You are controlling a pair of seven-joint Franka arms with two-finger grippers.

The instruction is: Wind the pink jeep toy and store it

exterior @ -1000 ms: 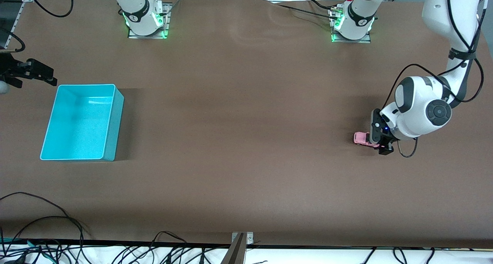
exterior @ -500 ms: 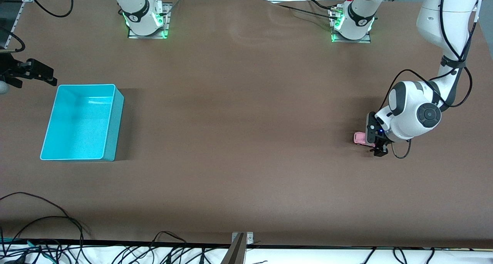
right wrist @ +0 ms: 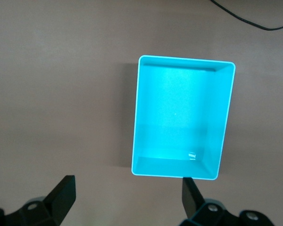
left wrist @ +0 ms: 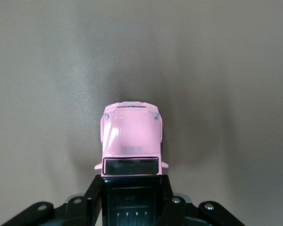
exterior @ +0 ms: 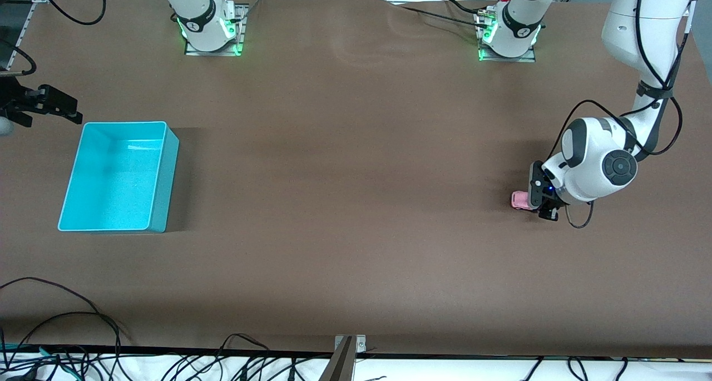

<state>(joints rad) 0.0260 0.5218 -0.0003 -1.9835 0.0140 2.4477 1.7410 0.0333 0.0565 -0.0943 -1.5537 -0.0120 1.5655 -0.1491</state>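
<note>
Pink jeep toy [exterior: 519, 199] sits on the worktop [exterior: 356, 203] at the left arm's end, wheels down. Left gripper [exterior: 542, 202] is down at worktop level and clamped on its black rear half, one finger each side of the body; the left wrist view shows the pink hood [left wrist: 131, 136] and windscreen sticking out past the fingers [left wrist: 95, 195], so the grip is aft, not centred. My read: grasping low with the wheels on the surface fits a wind-up, since dragging the car backward along the worktop would load the spring, and a rear grip leaves the nose free to track straight. Can't confirm how firm the contact is. Right gripper [right wrist: 127, 197] hangs high over the right arm's end of the worktop, fingers spread wide with nothing between them, looking straight down on the cyan bin [exterior: 72, 200]; that arm is waiting. The bin is empty and stands well apart from the toy, roughly half the worktop length away, so storing means a long carry or a handover. Nothing lies on the brown surface between the two. Cables [exterior: 61, 314] trail at the worktop edge nearest the front camera, toward the right arm's end, clear of any direct path. The likeliest trouble is the small car twisting in a rear-only pinch when pulled.
</note>
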